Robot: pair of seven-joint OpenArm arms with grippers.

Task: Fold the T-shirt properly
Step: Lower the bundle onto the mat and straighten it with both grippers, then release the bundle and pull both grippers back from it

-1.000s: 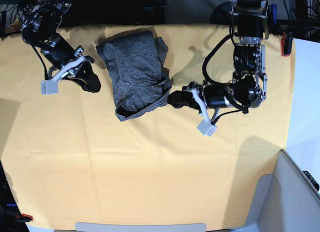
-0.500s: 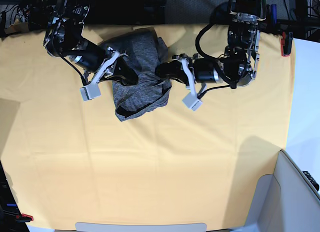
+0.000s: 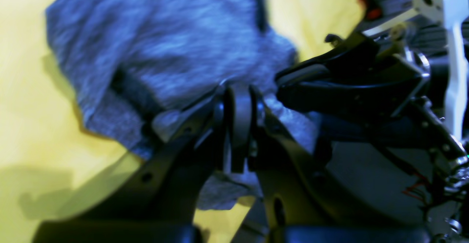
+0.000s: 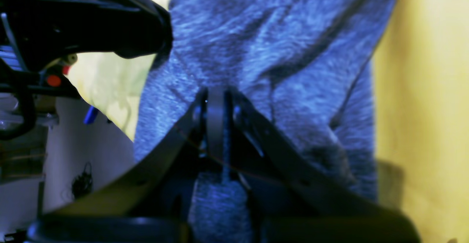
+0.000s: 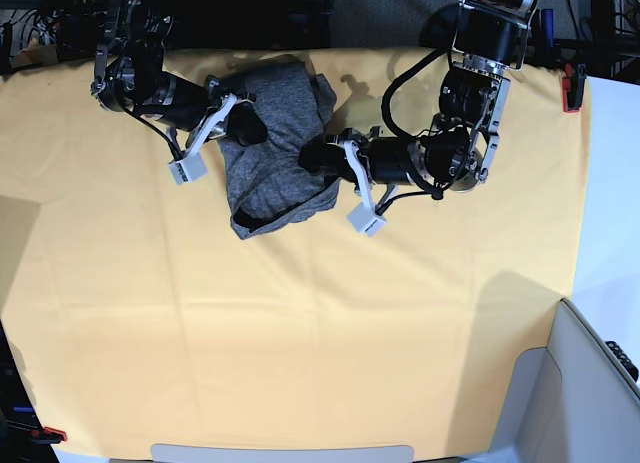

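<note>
The dark grey T-shirt (image 5: 275, 183) lies as a folded bundle at the back middle of the yellow-orange cloth, its lower hem loose and curled. In the base view my left gripper (image 5: 308, 158) comes in from the right and hovers above the shirt's right part. My right gripper (image 5: 252, 128) comes in from the left over its upper left part. In the left wrist view the left gripper (image 3: 238, 92) is shut, its tips above the T-shirt (image 3: 176, 41). The right gripper (image 4: 216, 96) is likewise shut, its tips above the T-shirt (image 4: 285, 45). I see no fabric pinched in either.
The yellow-orange table cloth (image 5: 300, 333) covers the whole table. A white bin (image 5: 590, 383) stands at the front right corner. A red clamp (image 5: 572, 88) sits at the back right edge. Dark cables and frames run behind the table.
Both arms have swung inward. The right gripper came from the bare cloth on the left over the shirt. The left gripper moved up and left over the shirt's right side.
</note>
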